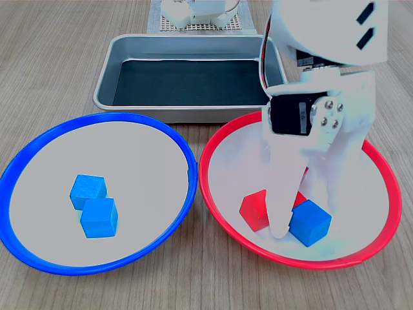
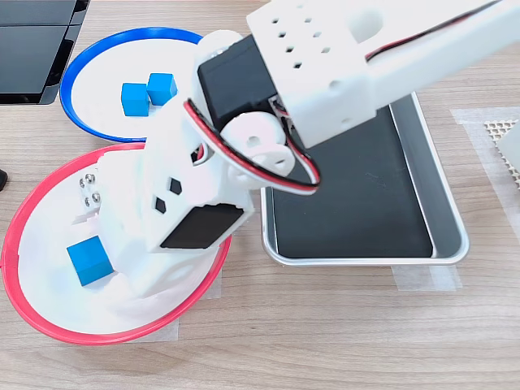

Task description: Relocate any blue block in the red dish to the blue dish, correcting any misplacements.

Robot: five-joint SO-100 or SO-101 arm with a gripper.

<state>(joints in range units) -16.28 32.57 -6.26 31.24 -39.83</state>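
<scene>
White gripper [image 1: 298, 223] reaches into the red dish [image 1: 377, 239], jaws spread around the blue block [image 1: 310, 222] beside a red cube [image 1: 254, 209], not yet closed. Small, light and rigid, it probably suits pinching on opposite flat faces.

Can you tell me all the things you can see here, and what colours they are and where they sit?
blue dish: one, blue rim, pale grey inside, on the first exterior view's left.
blue cubes in the blue dish: two, bright blue, side by side.
red dish: one, red rim, pale inside, on the first exterior view's right.
blue block: one, bright blue, in the red dish by the gripper.
red cube: at least one, red, in the red dish; a second may be hidden behind the gripper.
metal tray: one, silver with a dark floor, behind the dishes.
table: one, light wood.
arm: one, white.
gripper: one, white, open, down in the red dish.
</scene>
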